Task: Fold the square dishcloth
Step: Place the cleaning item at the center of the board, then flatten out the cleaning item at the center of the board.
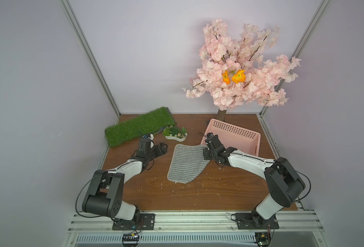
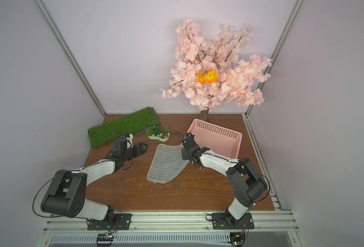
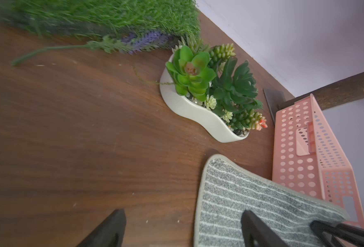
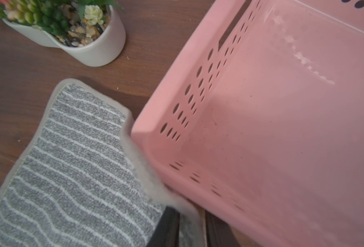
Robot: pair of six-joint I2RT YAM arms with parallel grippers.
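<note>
The dishcloth (image 1: 186, 163) lies on the table (image 1: 219, 192), its far corner against the basket (image 1: 234, 130). Beside it the left claw (image 3: 182, 213) gapes wide. Only the right wrist view shows its hem between the fingers of the right claw (image 4: 188, 216); clamped or loose, I cannot tell.

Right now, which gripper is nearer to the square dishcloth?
Right. The right gripper is at the raised edge of the square dishcloth, next to the pink basket. The left gripper, jaws open, stands off the opposite edge, not touching.
</note>
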